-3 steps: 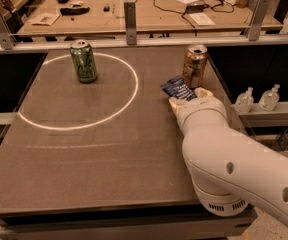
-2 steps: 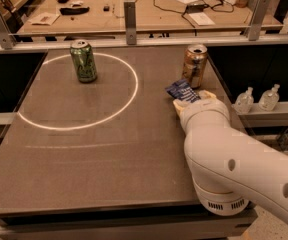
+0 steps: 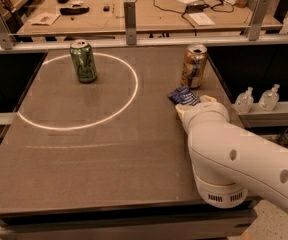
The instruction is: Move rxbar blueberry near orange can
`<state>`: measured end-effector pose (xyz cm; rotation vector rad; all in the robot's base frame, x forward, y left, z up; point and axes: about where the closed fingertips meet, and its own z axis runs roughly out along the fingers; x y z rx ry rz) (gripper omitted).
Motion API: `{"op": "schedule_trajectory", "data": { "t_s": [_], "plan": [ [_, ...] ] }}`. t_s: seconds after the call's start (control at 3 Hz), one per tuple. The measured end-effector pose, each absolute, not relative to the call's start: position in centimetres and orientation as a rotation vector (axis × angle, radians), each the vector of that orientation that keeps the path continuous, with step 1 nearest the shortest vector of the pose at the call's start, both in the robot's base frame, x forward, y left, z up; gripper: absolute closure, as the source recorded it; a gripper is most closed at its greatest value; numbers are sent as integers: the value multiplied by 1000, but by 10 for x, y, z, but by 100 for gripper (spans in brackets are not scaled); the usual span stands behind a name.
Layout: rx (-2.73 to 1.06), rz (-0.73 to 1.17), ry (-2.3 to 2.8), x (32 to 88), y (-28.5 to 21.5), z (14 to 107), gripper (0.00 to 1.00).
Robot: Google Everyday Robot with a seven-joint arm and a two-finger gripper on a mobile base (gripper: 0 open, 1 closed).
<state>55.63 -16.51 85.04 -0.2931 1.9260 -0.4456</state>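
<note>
Just beside orange can, gripper at rxbar blueberry (contact unclear)

The arm enters from the lower right, on the near side of the orange can. Its thick white links run up and leftward toward the can. A round joint housing forms the arm's lowest part, well apart from the can. The wrist points toward the can's base. The gripper sits at the wrist's far end, near the can and just in front of it, mostly hidden by the wrist.
</note>
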Motion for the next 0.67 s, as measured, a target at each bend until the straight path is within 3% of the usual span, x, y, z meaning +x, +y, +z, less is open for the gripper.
{"op": "schedule_trajectory", "data": {
  "t_s": [0.33, 0.67],
  "plan": [
    [-300, -437, 1938, 561, -163, 842, 83],
    [-300, -433, 1941, 562, -163, 840, 59]
  ]
}}
